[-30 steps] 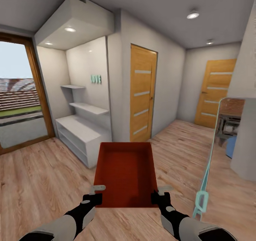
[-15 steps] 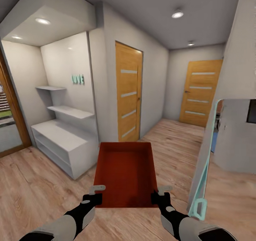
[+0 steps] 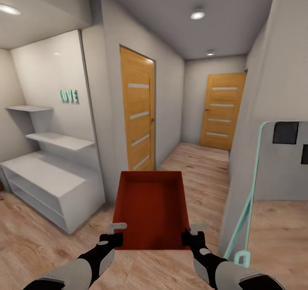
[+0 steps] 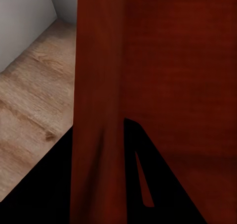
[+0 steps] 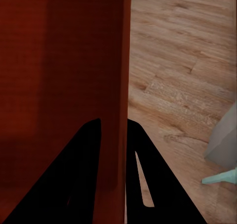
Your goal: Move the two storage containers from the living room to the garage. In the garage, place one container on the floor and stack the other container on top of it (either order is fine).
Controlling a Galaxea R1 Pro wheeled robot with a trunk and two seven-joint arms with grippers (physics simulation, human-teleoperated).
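- We face a hallway with a light wood plank floor (image 3: 201,170); a wooden door (image 3: 137,110) stands on the left wall and a second door (image 3: 221,110) at the far end.
- Against the earlier frames, the whole view has swung: the white shelf unit (image 3: 47,187) now sits further left, the window has left the frame, and the far door is closer to centre. We attribute this to camera and base motion, not to the things.
- One storage container (image 3: 150,209) is carried level in front of the trunk, above the plank floor, in the same place relative to the arms as before.
- We judge the container light and fairly stiff, but thin-walled; with no lid, the side walls may flex. The rim at the near corners is the sensible hold.
- The left hand (image 3: 112,235) is clenched on the container's near-left wall; the wrist view shows the wall between its fingers (image 4: 143,184).
- The right hand (image 3: 193,234) is likewise clamped on the near-right wall.
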